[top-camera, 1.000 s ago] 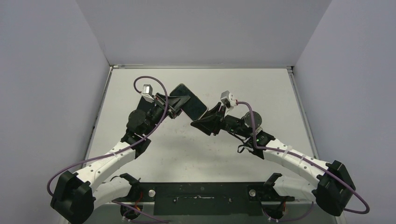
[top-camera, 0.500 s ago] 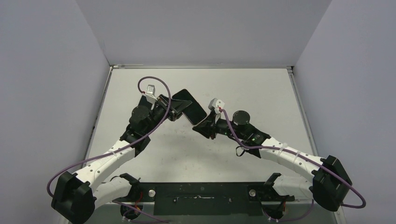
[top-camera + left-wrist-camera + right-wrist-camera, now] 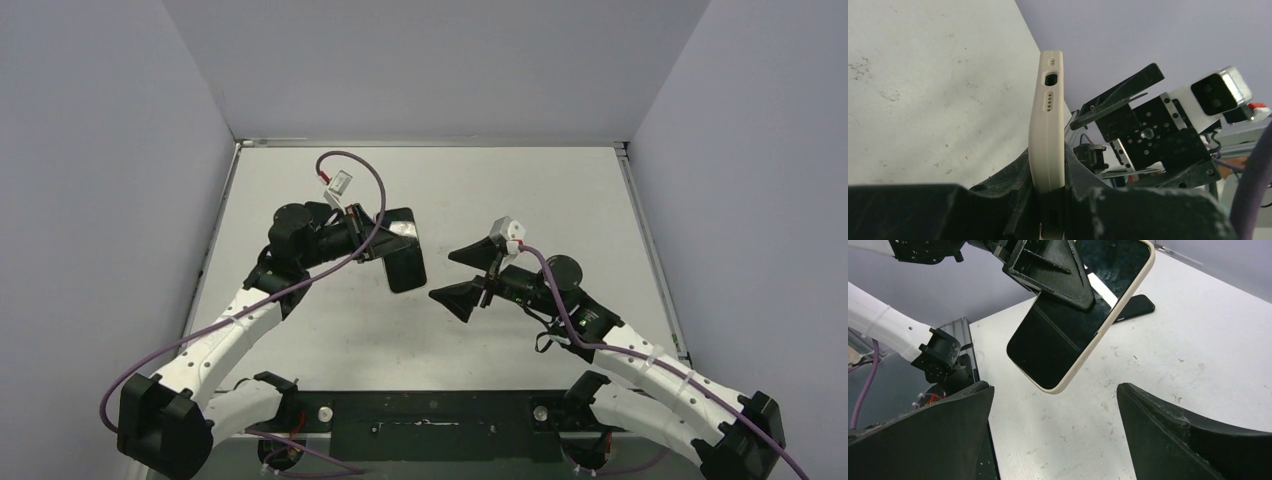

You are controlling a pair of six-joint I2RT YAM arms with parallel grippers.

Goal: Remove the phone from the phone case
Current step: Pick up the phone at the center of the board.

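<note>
Left claw pinches cased phone above the worktop's middle; right claw, spread and apart, should next grip the case.

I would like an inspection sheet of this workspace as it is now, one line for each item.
Surface: white table, scuffed, with small dark marks.
Job's things: phone sits in its beige phone case, held above the table.
Clutter: black, phone-like object on the table behind the held phone.
Grippers: left gripper shut on the phone case; right gripper open, apart from the phone.
Cables: purple cable loops over the left wrist; second purple cable runs along the right arm.
Surroundings: plain pale walls on three sides.
</note>
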